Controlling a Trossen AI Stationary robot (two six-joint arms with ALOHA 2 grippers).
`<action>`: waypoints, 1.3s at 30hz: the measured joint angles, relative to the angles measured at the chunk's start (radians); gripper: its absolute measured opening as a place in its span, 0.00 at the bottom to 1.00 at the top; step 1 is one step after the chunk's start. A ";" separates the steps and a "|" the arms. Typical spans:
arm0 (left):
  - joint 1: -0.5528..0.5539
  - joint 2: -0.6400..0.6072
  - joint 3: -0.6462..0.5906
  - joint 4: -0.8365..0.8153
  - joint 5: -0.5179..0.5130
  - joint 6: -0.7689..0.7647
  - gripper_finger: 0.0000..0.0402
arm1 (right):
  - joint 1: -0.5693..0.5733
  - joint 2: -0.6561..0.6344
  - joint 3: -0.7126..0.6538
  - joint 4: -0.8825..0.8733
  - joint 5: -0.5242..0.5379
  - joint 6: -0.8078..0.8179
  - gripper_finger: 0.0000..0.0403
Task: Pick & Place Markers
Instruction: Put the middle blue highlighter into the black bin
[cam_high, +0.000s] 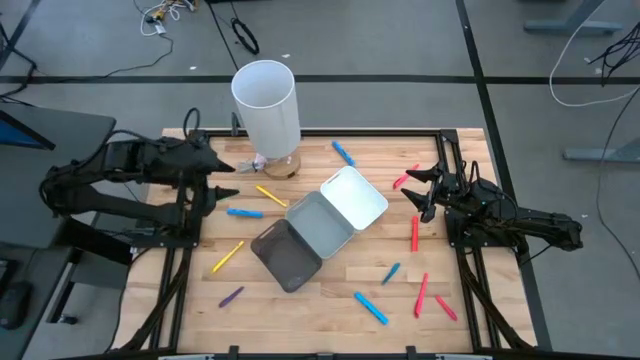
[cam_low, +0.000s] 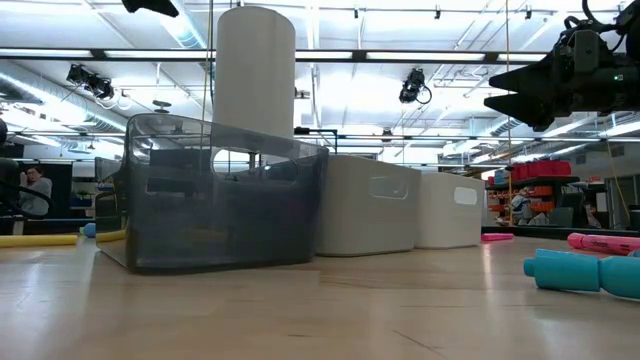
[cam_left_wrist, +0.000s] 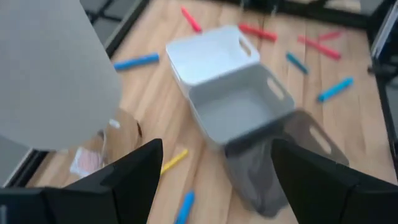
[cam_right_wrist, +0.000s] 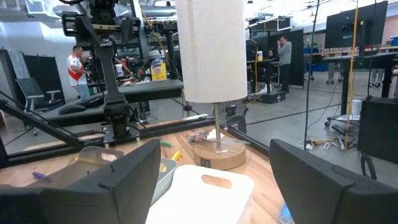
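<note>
High view, markers (cam_high: 415, 233) near right gripper (cam_high: 418, 190)

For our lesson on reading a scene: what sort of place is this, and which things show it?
Most likely a robotics lab or workshop. Two robot arms sit at a wooden table strewn with markers, cables trail over the floor, and workbenches stand beyond under ceiling strip lights.

Robotics lab: workbenches (cam_right_wrist: 143, 90), ceiling lights (cam_low: 420, 85), shelving (cam_low: 540, 185).
</note>
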 joint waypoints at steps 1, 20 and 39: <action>0.000 0.014 0.016 -0.025 0.007 0.000 0.76 | 0.000 0.000 0.000 0.000 0.000 0.000 0.75; 0.000 0.237 0.132 -0.345 0.018 0.077 0.76 | 0.000 0.000 0.000 0.000 0.000 0.000 0.75; 0.000 0.343 0.132 -0.466 0.054 0.174 0.76 | 0.000 0.000 0.000 0.005 0.001 0.000 0.75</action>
